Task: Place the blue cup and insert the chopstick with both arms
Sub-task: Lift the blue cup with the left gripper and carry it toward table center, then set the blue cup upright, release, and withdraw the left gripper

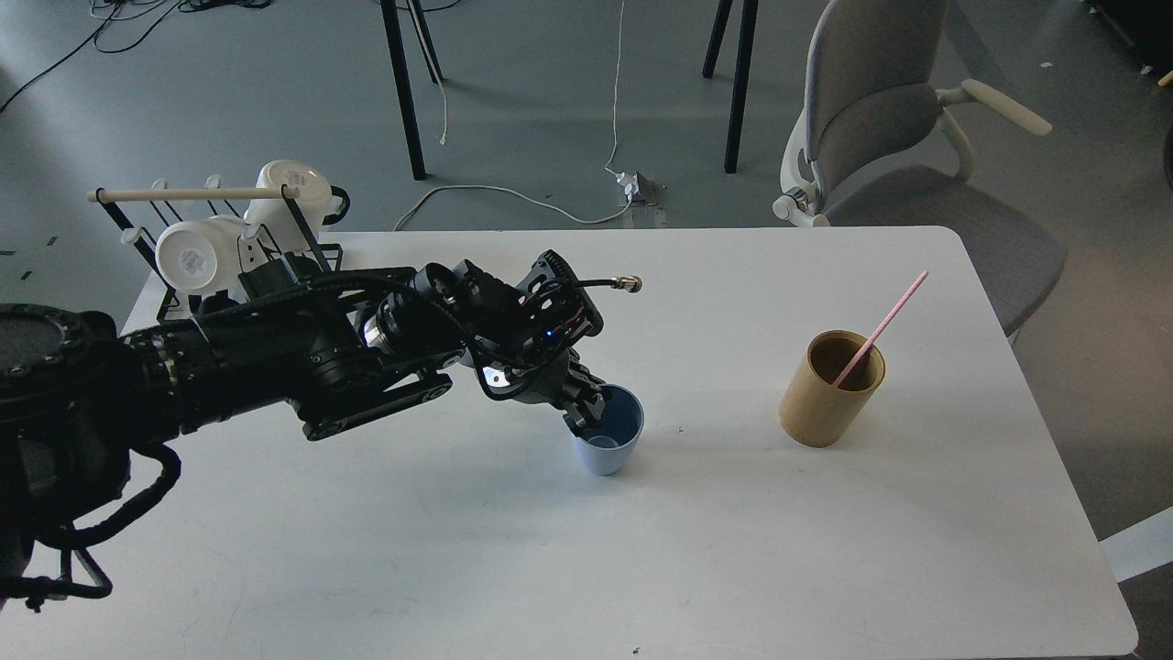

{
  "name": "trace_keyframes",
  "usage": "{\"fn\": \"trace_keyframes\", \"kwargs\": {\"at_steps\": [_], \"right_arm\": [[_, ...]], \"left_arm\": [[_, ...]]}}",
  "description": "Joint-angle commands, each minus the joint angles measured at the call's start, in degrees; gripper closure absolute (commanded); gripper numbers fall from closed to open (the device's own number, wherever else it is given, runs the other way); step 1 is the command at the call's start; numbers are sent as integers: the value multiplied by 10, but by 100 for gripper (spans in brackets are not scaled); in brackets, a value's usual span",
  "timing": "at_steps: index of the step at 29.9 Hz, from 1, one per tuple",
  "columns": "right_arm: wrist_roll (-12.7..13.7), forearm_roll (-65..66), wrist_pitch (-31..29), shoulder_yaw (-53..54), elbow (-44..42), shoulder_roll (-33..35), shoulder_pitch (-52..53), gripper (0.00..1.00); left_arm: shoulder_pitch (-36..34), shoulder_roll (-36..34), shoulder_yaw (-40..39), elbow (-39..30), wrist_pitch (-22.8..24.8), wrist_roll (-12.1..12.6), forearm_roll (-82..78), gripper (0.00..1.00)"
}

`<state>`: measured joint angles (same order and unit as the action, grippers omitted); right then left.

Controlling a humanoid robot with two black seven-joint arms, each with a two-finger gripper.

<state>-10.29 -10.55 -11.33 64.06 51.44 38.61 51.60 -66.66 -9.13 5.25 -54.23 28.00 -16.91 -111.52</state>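
Observation:
The blue cup (612,442) stands upright near the middle of the white table (696,550). My left gripper (585,414) comes in from the left and is shut on the cup's near-left rim, one finger inside the cup. The pale-pink chopstick (882,323) leans in the tan bamboo holder (829,390) at the right, well apart from the cup. My right arm is out of view.
A black wire rack (197,234) with a pale wooden rod and white mugs stands at the table's back left. A grey office chair (903,137) sits beyond the back right corner. Cables lie on the floor behind.

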Motion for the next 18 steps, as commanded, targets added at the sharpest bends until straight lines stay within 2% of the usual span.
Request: {"fn": "trace_keyframes", "kwargs": {"at_steps": [1, 4, 7, 8, 11, 15, 18], "right_arm": [[2, 0, 0, -1, 1, 0, 0, 0], [4, -1, -5, -4, 5, 4, 0, 0], [4, 4, -35, -12, 35, 9, -5, 0], [5, 8, -36, -16, 41, 15, -6, 0], [4, 36, -26, -45, 51, 37, 0, 0], [4, 97, -13, -84, 123, 52, 4, 0], [9, 173, 28, -110, 180, 81, 4, 0]], "left_arm": [[-2, -6, -4, -4, 0, -5, 4, 59], [-4, -14, -42, -9, 0, -7, 23, 46], [-4, -38, -122, -9, 0, -3, 89, 17], [-4, -49, -154, -9, 0, -4, 121, 11], [-4, -82, -221, -10, 0, -7, 208, 5], [1, -136, -302, -4, 0, -6, 423, 2], [16, -157, -316, 3, 0, -9, 587, 2]]}}
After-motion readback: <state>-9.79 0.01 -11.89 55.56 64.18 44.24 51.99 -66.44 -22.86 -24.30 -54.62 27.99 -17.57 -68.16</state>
